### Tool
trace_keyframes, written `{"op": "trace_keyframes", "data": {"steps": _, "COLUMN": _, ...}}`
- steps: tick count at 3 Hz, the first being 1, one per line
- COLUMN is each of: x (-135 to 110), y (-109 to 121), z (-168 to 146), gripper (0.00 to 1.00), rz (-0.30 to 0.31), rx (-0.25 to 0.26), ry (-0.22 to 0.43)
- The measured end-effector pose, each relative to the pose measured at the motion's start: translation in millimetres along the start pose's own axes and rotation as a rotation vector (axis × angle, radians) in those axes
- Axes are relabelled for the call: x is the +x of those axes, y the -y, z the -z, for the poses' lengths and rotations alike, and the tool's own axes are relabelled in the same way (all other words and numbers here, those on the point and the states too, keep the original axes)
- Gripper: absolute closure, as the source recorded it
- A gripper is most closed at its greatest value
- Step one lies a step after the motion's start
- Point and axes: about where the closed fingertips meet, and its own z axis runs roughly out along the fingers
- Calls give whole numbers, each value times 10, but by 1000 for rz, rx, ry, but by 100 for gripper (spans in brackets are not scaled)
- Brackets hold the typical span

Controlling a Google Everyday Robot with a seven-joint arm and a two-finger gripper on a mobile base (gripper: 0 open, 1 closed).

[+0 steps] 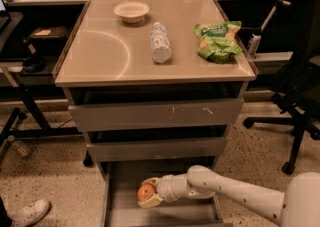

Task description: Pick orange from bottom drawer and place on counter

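The orange (146, 191) is a small round fruit held between the fingers of my gripper (148, 192), over the grey floor of the open bottom drawer (122, 210). My white arm reaches in from the lower right. The gripper is shut on the orange, a little above the drawer floor. The counter (105, 53) is the beige glossy cabinet top above, with a faint curved arc mark on its left part.
On the counter stand a white bowl (131, 11), a lying plastic bottle (160, 42) and a green chip bag (217, 40). Two shallower grey drawers (155, 115) sit above the bottom one. An office chair (299, 96) is at the right, a shoe (30, 212) at lower left.
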Motion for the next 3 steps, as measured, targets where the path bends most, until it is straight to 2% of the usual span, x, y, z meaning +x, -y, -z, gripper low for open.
{"op": "trace_keyframes", "data": {"steps": 1, "x": -1, "y": 0, "z": 0, "gripper": 100, "rz": 0, "rx": 0, "ry": 0}}
{"op": "trace_keyframes", "data": {"steps": 2, "x": -267, "y": -119, "z": 17, "gripper": 100, "rz": 5, "rx": -41, "ry": 1}}
{"op": "trace_keyframes", "data": {"steps": 3, "x": -754, "y": -312, "z": 53, "gripper": 100, "rz": 10, "rx": -96, "ry": 11}}
